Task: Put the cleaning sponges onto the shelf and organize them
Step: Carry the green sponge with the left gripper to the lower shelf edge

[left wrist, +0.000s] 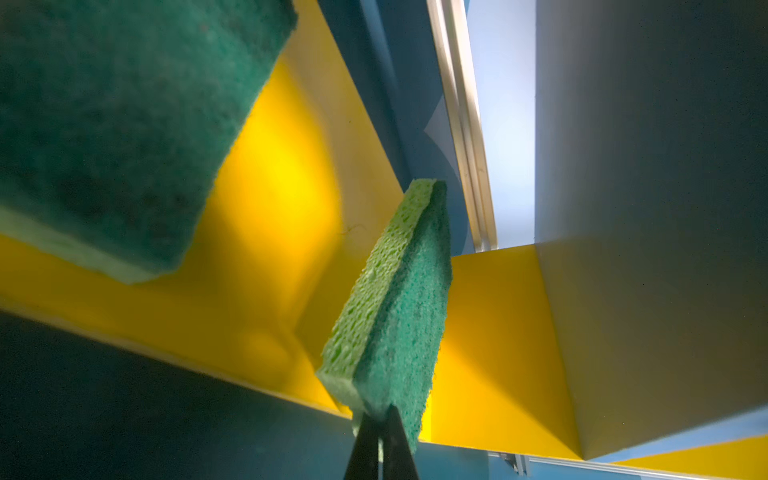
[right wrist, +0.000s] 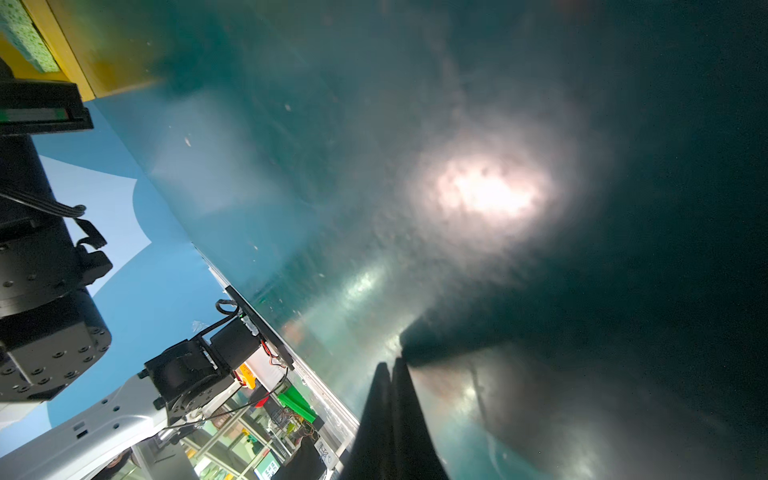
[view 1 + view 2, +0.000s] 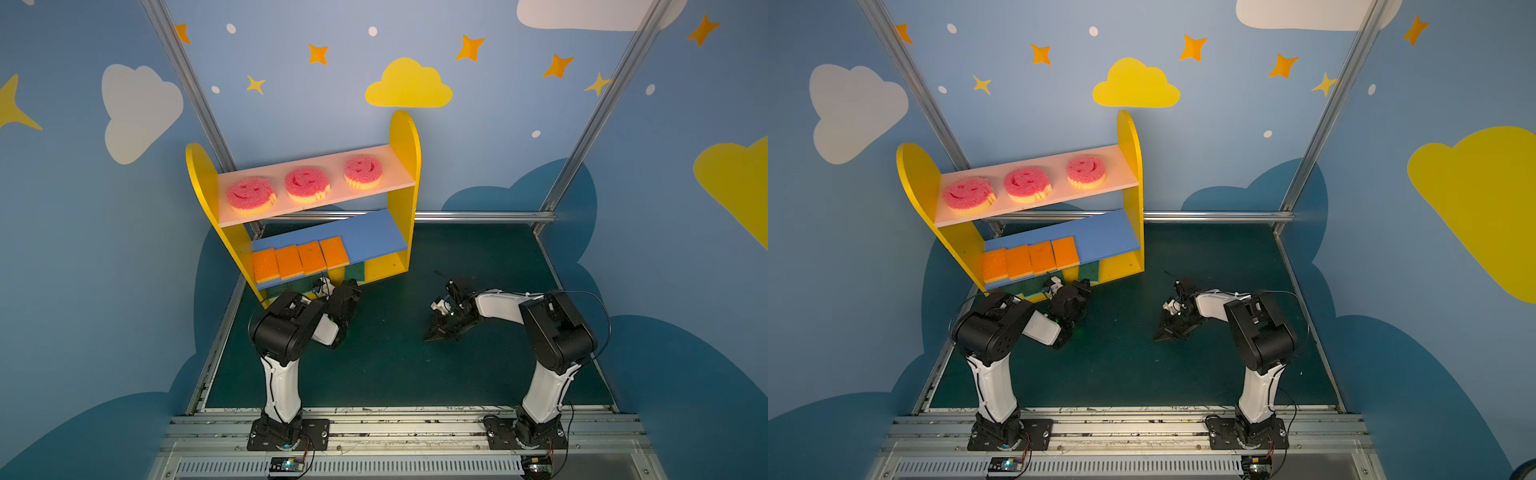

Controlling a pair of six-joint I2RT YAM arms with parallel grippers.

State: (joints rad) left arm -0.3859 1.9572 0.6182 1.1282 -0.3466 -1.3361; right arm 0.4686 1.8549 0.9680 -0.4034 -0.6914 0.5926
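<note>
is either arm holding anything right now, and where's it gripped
The left end effector pinches a green sponge by one end. The right end effector is shut and holds nothing.

My top views are clear, the walls bowing at the edges. My right wrist sees white glare on the mat; my left shows the held sponge sharp and the nearer sponge blurred.

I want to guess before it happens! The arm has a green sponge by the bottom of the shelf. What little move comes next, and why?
Probably leave it beside the other green sponge. The left gripper is shut on the held green sponge, which is about flat, green side up, at the yellow bottom level of the shelf.
</note>
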